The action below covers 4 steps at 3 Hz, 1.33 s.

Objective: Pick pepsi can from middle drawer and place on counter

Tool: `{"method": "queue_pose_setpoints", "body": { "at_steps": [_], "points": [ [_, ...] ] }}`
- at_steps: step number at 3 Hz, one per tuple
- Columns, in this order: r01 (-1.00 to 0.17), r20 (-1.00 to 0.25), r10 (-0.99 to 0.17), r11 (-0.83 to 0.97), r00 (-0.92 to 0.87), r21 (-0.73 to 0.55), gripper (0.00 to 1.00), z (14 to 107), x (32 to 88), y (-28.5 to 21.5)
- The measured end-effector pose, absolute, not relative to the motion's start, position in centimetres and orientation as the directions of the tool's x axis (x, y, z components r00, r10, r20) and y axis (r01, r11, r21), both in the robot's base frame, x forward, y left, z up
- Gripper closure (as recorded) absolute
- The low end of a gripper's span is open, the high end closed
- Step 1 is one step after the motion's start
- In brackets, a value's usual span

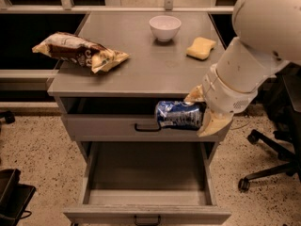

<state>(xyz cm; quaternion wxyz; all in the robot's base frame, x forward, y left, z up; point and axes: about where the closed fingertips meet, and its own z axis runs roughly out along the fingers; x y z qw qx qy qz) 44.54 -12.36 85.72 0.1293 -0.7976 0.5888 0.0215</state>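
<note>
The dark-blue pepsi can (pixel 178 115) lies on its side in my gripper (pixel 203 112), whose cream fingers (pixel 211 124) are shut on the can's right end. I hold it in the air in front of the upper drawer front, just below the counter's (pixel 150 65) front edge. The middle drawer (pixel 146 192) is pulled open below the can, and its grey inside shows nothing in it. My white arm comes in from the upper right.
On the counter lie a brown-and-yellow snack bag (pixel 77 51) at the left, a white bowl (pixel 165 27) at the back and a yellow sponge (pixel 201 48) at the right. An office chair base (pixel 263 168) stands at the right, and a dark object (pixel 11 192) on the floor at the left.
</note>
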Motion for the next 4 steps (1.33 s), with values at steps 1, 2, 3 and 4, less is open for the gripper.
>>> {"method": "queue_pose_setpoints", "body": {
  "at_steps": [1, 2, 3, 4],
  "points": [
    [-0.945, -0.186, -0.934, -0.273, 0.305, -0.179, 1.0, 85.6, 44.5, -12.4],
    [-0.92, -0.106, -0.925, -0.341, 0.365, -0.192, 1.0, 87.2, 47.2, -11.8],
    [-0.865, 0.004, -0.883, -0.46, 0.469, -0.202, 1.0, 90.3, 52.5, -10.7],
    [-0.812, 0.036, -0.836, -0.542, 0.548, -0.217, 1.0, 92.4, 57.6, -9.1]
  ]
}}
